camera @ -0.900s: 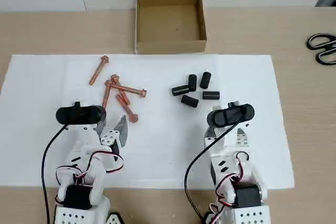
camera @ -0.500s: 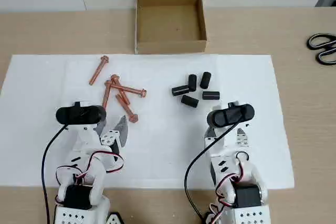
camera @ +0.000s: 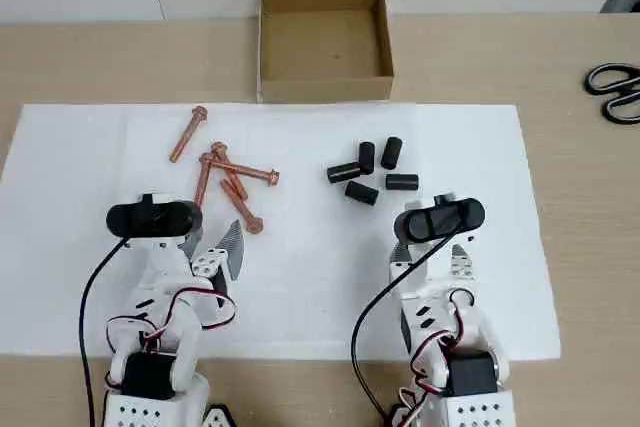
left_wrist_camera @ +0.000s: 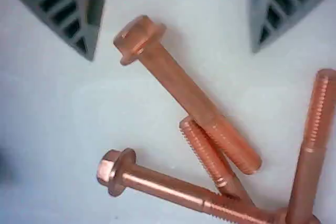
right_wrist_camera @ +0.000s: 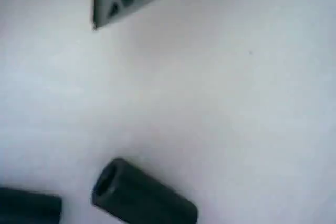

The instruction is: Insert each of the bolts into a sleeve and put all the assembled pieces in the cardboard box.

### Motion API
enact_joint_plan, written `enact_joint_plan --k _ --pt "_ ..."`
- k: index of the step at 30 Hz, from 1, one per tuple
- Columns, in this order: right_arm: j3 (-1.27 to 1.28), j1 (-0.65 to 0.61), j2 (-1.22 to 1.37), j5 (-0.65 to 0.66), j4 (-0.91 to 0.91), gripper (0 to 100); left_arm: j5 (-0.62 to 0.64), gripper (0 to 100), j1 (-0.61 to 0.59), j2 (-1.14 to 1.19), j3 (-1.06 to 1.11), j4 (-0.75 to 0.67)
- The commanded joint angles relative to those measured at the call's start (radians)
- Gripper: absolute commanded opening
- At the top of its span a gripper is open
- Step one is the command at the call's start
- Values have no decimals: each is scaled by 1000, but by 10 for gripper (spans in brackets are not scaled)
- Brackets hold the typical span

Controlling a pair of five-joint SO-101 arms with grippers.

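Several copper bolts (camera: 243,170) lie scattered on the white paper (camera: 300,277) at the left. A cluster of black sleeves (camera: 366,172) lies at the right. The cardboard box (camera: 325,89) stands behind the paper with nothing in it. My left gripper (camera: 215,239) is open just before the nearest bolt (camera: 245,211). In the left wrist view that bolt's head (left_wrist_camera: 137,38) lies between the spread fingers of the gripper (left_wrist_camera: 173,24). My right gripper (camera: 452,252) stands open short of the sleeves. One fingertip (right_wrist_camera: 113,3) shows over bare paper, apart from the closest sleeve (right_wrist_camera: 144,198).
Black scissors (camera: 615,87) rest on the wooden table at the far right. The paper has free room between the bolts and the sleeves and along its front edge. Other bolts (left_wrist_camera: 173,187) cross each other beyond the nearest one.
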Motion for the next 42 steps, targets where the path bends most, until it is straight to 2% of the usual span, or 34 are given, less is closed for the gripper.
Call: enact_joint_plan --k 1,37,42 --pt "8 7 -15 -9 2 210 -2 181 -3 -8 -4 2" --pt "8 7 -15 -9 2 210 -2 181 -3 -8 -4 2" --pt "8 7 -15 -9 2 210 -3 181 81 -8 -5 2"
